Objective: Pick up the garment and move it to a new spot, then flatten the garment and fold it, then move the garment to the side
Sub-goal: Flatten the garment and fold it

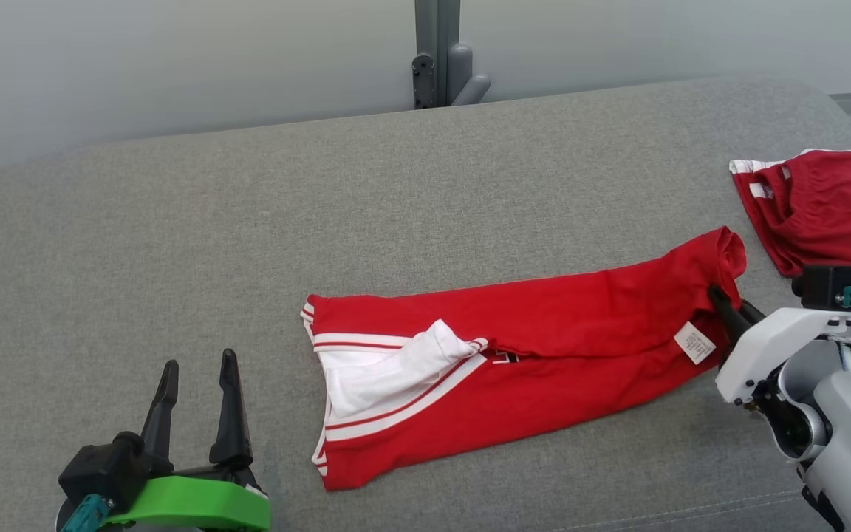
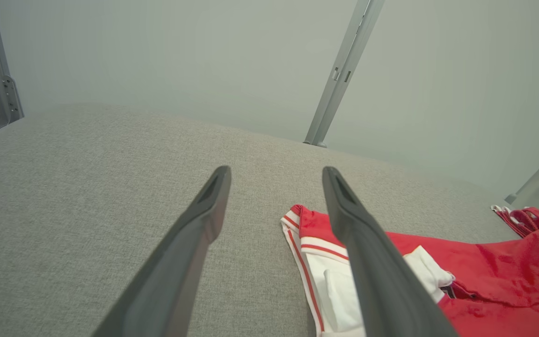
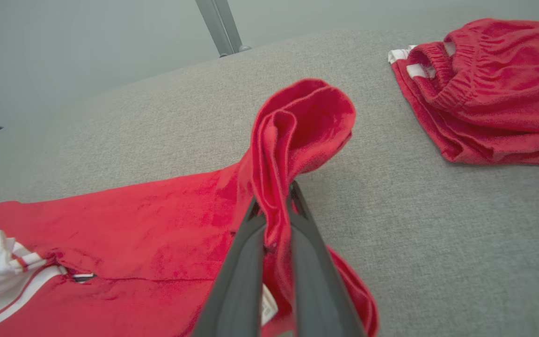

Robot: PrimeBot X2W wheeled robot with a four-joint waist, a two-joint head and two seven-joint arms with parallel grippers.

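While the red, white-trimmed fabric garment is pinched at one end by the right gripper, with the left gripper open, folding is judged unfinished.

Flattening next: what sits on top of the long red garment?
A bunched white flap lies over the red garment's striped end, and a white label near the right gripper. Whatever the flap covers is hidden.

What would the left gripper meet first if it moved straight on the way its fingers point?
Probably the pale upright panel beyond the grey upholstered surface: the left gripper points nearly level above the grey cloth. The red-and-white garment sits right of that line. Depth is unclear.
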